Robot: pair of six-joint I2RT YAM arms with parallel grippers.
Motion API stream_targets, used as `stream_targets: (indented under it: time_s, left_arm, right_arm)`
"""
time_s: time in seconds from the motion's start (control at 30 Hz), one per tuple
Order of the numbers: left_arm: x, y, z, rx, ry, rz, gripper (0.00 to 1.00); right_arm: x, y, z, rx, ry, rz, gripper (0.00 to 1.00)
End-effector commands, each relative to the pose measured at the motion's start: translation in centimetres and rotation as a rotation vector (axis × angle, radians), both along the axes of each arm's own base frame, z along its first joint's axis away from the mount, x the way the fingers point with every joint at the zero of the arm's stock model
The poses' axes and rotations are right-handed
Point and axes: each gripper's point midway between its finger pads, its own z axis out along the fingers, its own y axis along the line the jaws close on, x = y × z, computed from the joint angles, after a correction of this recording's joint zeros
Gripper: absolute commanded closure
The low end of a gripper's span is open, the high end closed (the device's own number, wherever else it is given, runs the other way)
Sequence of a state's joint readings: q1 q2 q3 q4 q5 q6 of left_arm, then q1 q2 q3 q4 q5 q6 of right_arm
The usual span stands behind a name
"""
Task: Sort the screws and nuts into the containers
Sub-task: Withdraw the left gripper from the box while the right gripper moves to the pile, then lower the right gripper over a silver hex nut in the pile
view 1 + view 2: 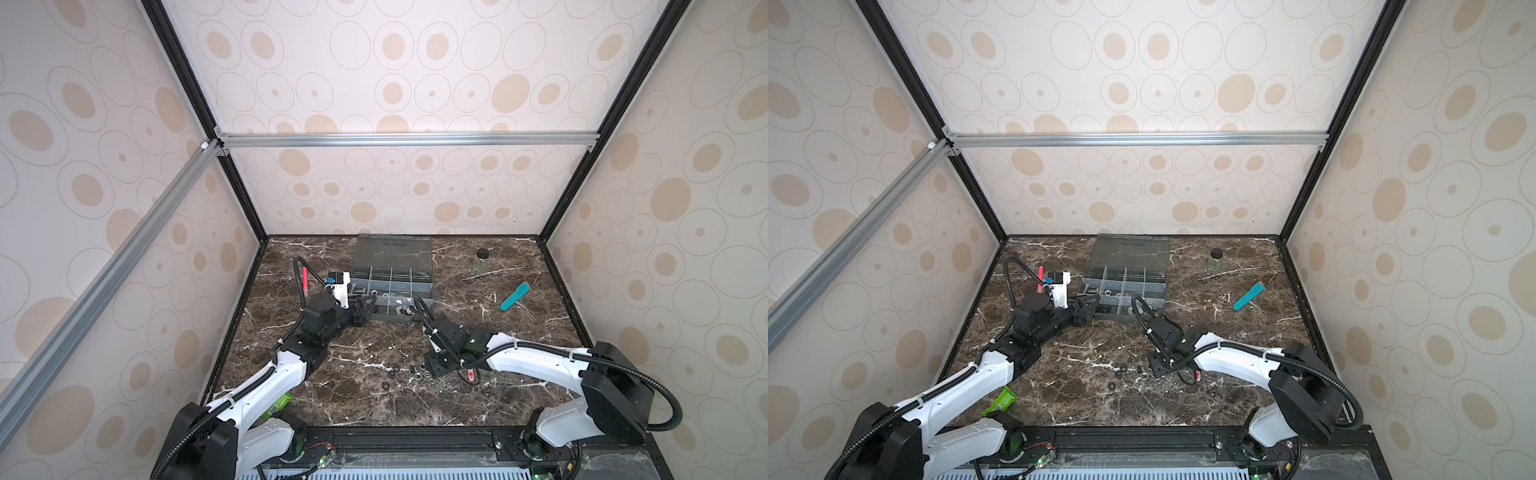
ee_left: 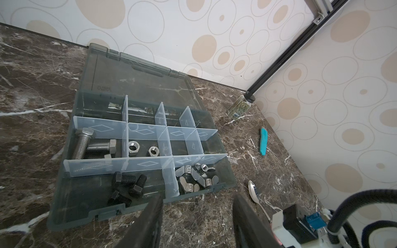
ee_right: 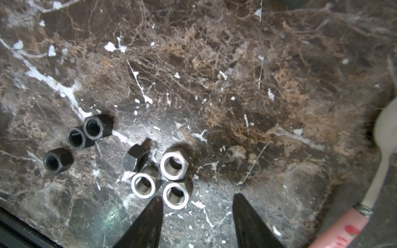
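Right wrist view: where did the nuts lie?
On the table, just ahead of the parted, empty fingers of the right gripper, one beside a tip.
And the left gripper?
Parted too, empty, before the box holding screws. Writing on its lid was unreadable.

Soft, even light is filling the scene; the marble tabletop is glaring lower left, the spoon blurring far right.
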State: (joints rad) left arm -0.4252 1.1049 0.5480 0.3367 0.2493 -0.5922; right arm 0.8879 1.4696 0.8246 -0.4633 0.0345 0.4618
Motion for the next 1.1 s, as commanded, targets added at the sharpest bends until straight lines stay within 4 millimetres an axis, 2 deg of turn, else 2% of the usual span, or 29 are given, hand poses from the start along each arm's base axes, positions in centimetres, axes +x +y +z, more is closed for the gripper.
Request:
stream_targets:
  time_s: [0.0,0.2,0.37,0.7,1.07]
  left_arm:
    - [-0.1,0.2,1.3,-0.038,-0.027,0.006,0.47]
    - [-0.3,0.4,0.7,-0.033,-0.017,0.013,0.47]
    - [-0.4,0.4,0.6,-0.030,-0.016,0.012,0.47]
    - [-0.4,0.5,0.1,-0.025,-0.009,0.013,0.47]
    - [-0.5,0.5,0.0,-0.024,-0.007,0.011,0.47]
  right_arm:
    - [-0.3,-0.4,-0.5,-0.066,0.012,0.012,0.44]
    - [-0.5,0.6,-0.9,-0.076,0.024,0.035,0.44]
    - [-0.1,0.2,-1.1,-0.119,0.009,0.006,0.44]
    - [-0.2,1.3,-1.4,-0.097,0.028,0.013,0.45]
    - [-0.4,1.0,-2.1,-0.139,0.044,0.013,0.45]
